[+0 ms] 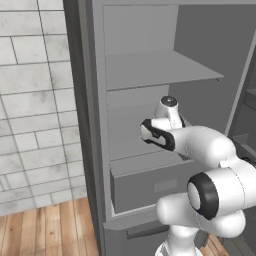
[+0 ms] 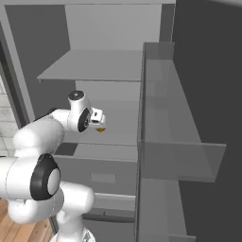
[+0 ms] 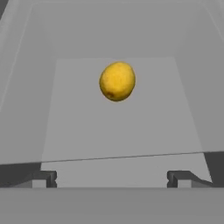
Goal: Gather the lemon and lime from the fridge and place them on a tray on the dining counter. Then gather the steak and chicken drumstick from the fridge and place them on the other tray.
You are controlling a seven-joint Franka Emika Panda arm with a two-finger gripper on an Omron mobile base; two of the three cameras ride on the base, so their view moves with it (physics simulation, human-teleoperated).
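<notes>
**Reaching into fridge for the lemon, gripper released**

Going left to right in the left base view: tiled wall, then the fridge (image 1: 150,75) with its door swung out, plain matte grey inside, flat shelves and a drawer front lower down. Arm is extended in at mid-shelf height.

Hand view: the lemon (image 3: 117,81) sits on the grey shelf (image 3: 118,131), roughly mid-width and toward the back edge, dead ahead of the gripper (image 3: 112,178) and a touch right of its centre line. Well apart for now, no contact. Fingertips spread wide, nothing between them.

Lemon is a dull yellow, finely pebbled ovoid; long axis looks near-upright in this view with a slight tilt. Smooth hard shelf under a rounded fruit, so I'd expect it to roll if nudged off-centre.

Judgement: next move is a straight advance along the shelf, small rightward trim, then close across the short axis.

Right base view shows the lemon just below the gripper.
</notes>
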